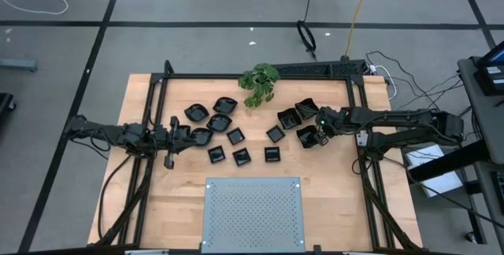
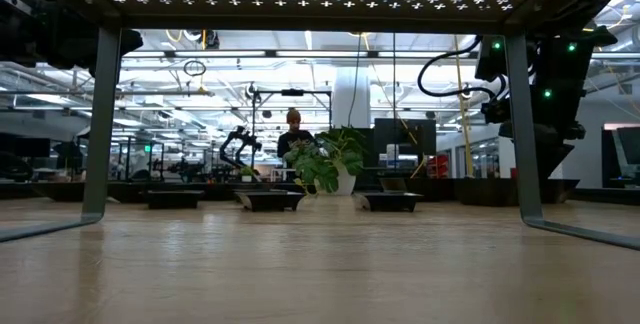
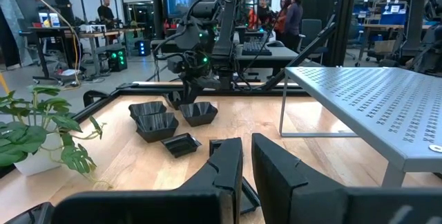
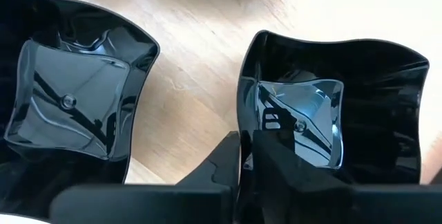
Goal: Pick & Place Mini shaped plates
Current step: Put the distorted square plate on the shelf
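Observation:
Several mini shaped plates, small glossy black dishes, lie on the wooden table (image 1: 331, 184) between my arms. My right gripper (image 4: 246, 144) points steeply down at the right end of the group and is shut on the rim of one squarish wavy plate (image 4: 324, 113), the rightmost (image 1: 308, 137) in the high view. A similar plate (image 4: 69, 106) lies just beside it. My left gripper (image 3: 246, 172) stays level at the table's left (image 1: 187, 134), shut, with nothing between its fingers, close to the leftmost plate (image 1: 201, 138). My right gripper pinches the plate's side rim (image 4: 243, 106) between its two fingers, one finger (image 4: 280, 158) inside the dish and the other (image 4: 222, 158) outside on the table side. The fingers come from above, slanting down. The plate sits bottom down, its hollow facing up, apparently on the table.
A green leafy plant in a white pot (image 1: 260, 84) stands at the far middle. A grey perforated metal panel on legs (image 1: 253, 212) covers the near middle. A black frame (image 1: 236, 76) borders the work area. People stand in the room beyond (image 3: 286, 13).

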